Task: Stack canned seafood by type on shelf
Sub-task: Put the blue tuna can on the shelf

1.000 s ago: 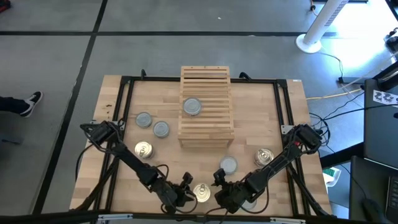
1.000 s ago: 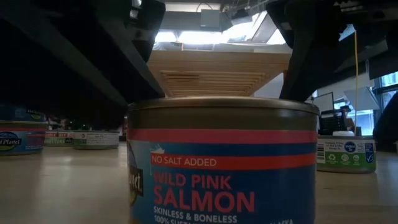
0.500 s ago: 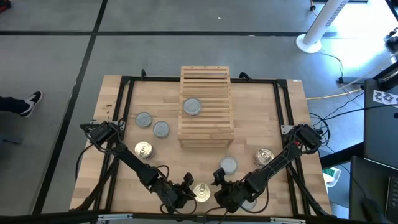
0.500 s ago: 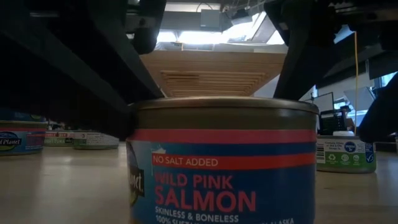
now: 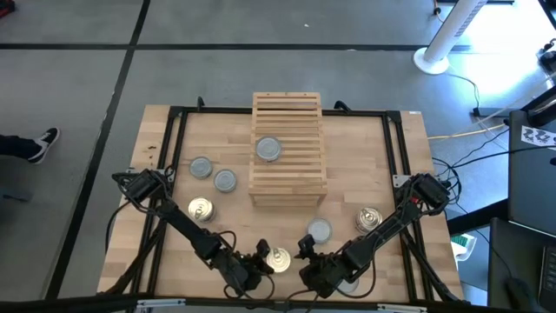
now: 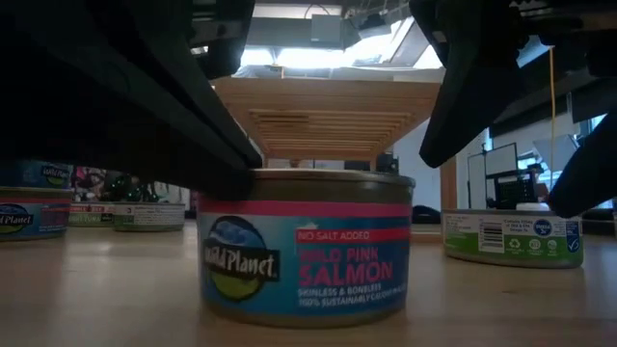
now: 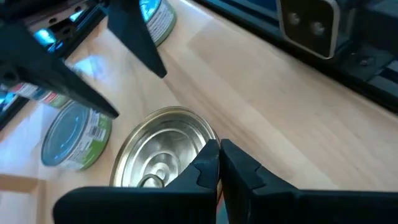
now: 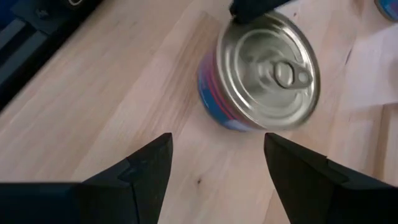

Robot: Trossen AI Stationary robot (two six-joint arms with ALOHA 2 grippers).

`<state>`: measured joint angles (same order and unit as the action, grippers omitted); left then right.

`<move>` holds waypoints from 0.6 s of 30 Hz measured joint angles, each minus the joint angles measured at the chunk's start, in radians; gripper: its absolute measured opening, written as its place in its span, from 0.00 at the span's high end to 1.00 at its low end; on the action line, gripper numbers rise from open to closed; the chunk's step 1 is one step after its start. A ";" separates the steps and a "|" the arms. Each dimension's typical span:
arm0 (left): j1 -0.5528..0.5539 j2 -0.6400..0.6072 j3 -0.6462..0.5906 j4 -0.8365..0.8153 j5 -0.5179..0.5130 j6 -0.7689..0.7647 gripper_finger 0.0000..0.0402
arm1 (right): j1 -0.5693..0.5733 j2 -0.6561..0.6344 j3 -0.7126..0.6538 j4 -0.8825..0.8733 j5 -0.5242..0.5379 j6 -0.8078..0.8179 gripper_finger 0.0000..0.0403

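A salmon tin with a golden ring-pull top stands flat on the table near its front edge. My left gripper is shut at the tin's left rim. My right gripper is open just right of the tin, which lies beyond its fingertips, not between them. The shelf, a slatted wooden rack, stands at the table's middle with one grey-topped tin resting flat on its slats. My left gripper's shut fingertips lie against the golden tin's top rim on its left side, slanting down from the table's left. The tin stands upright on its base on the table, not pinched.
Two grey-topped tins and a golden one stand left of the shelf. Right of it are a grey-topped tin and a golden one. A black frame borders the tabletop.
My left gripper has shut and rolled a little while shifting slightly. The golden salmon tin has slid along the table away from the near edge, toward the shelf, and stays upright. My right gripper has kept still.
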<state>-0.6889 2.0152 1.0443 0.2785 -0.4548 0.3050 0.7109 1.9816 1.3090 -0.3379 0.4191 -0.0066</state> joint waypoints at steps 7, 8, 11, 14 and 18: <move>0.023 -0.003 -0.002 0.020 -0.003 -0.104 1.00 | 0.002 0.000 0.001 0.087 0.036 -0.115 0.37; 0.026 -0.003 -0.003 0.027 -0.003 -0.115 1.00 | 0.002 0.000 0.002 0.094 0.061 -0.132 0.37; 0.036 -0.001 -0.004 0.048 -0.017 -0.141 1.00 | 0.002 0.000 0.002 0.099 0.120 -0.155 0.37; 0.048 0.000 -0.005 0.060 -0.023 -0.163 1.00 | 0.002 0.000 0.002 0.098 0.118 -0.156 0.37; 0.061 0.000 -0.005 0.065 -0.025 -0.203 1.00 | 0.002 0.016 0.002 0.102 0.112 -0.156 0.37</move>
<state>-0.6283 2.0148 1.0397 0.3436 -0.4801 0.1019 0.7132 1.9980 1.3106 -0.2358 0.5315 -0.1621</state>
